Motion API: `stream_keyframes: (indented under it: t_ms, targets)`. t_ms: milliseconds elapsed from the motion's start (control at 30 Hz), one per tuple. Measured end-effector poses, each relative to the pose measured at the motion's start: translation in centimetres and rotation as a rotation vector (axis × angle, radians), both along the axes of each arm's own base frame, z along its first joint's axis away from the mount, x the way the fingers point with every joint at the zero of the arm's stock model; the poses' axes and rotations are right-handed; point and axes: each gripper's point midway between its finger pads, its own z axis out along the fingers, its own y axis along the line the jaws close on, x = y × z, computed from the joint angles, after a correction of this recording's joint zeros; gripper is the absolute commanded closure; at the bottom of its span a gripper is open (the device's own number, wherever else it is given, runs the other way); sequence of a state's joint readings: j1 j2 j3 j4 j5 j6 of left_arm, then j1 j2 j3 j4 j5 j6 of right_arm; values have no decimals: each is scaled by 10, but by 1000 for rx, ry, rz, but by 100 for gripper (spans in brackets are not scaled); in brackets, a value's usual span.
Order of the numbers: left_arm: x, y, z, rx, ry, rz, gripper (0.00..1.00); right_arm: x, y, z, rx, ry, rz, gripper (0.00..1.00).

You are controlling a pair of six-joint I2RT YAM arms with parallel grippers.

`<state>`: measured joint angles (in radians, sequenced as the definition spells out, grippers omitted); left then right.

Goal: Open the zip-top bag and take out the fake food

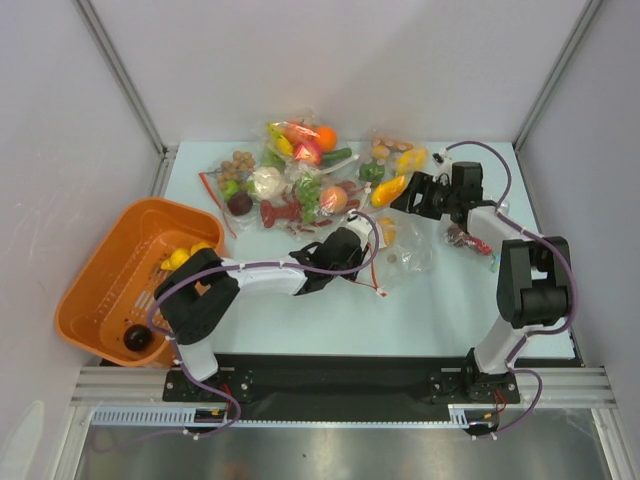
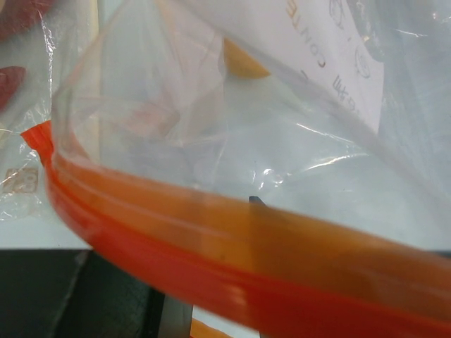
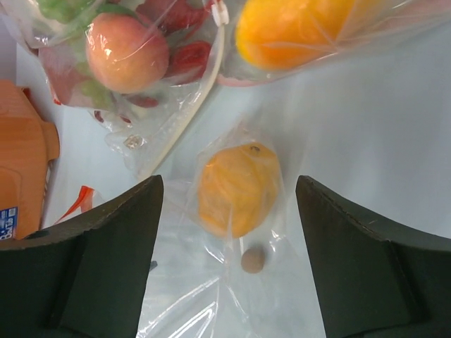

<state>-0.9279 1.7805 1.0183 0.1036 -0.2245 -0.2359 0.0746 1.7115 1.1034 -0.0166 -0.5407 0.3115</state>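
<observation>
The zip-top bag (image 1: 405, 258) lies crumpled at mid-table, just right of my left gripper (image 1: 352, 250). In the left wrist view its orange-red zip strip (image 2: 211, 246) fills the lower frame, very close and blurred. One dark finger (image 2: 255, 203) shows through it, and the fingertips are hidden. The bag (image 3: 211, 310) holds an orange piece (image 3: 238, 189) and a small brown ball (image 3: 252, 260). My right gripper (image 1: 412, 195) hovers open above them (image 3: 229, 183), touching nothing. Yellow pieces (image 1: 180, 257) and a dark purple ball (image 1: 137, 338) lie in the orange basket (image 1: 95, 250).
A heap of other clear bags with toy food (image 1: 295, 180) covers the back middle, and one more bag (image 1: 395, 165) sits by the right gripper. A small bag with a dark red piece (image 1: 468, 240) lies at the right. The basket sits off the table's left edge.
</observation>
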Motion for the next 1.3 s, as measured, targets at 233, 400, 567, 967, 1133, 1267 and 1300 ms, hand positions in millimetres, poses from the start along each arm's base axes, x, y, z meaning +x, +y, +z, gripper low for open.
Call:
stream_keyframes:
  t_ms: [233,400,567,967,1133,1267,1300]
  targets:
    - [1,-2,2,-10,-2,-2,62,-8,28,-27,19,62,76,27]
    - [3,-11,11,-38,-9,-15,62,-16,36,-39,20,84,90,45]
    - [10,-26,22,-89,-23,-32,61,-28,37,-56,23,123,76,58]
    - [4,-41,3,-84,14,-61,54,-30,42,-58,41,94,63,79]
    - [-2,-53,0,-90,23,-76,51,-39,41,-69,29,129,57,79]
    - [-1,-64,1,-105,22,-83,48,-42,40,-73,25,140,54,79]
    - [-1,-66,0,-105,23,-84,48,-43,39,-74,25,143,53,80]
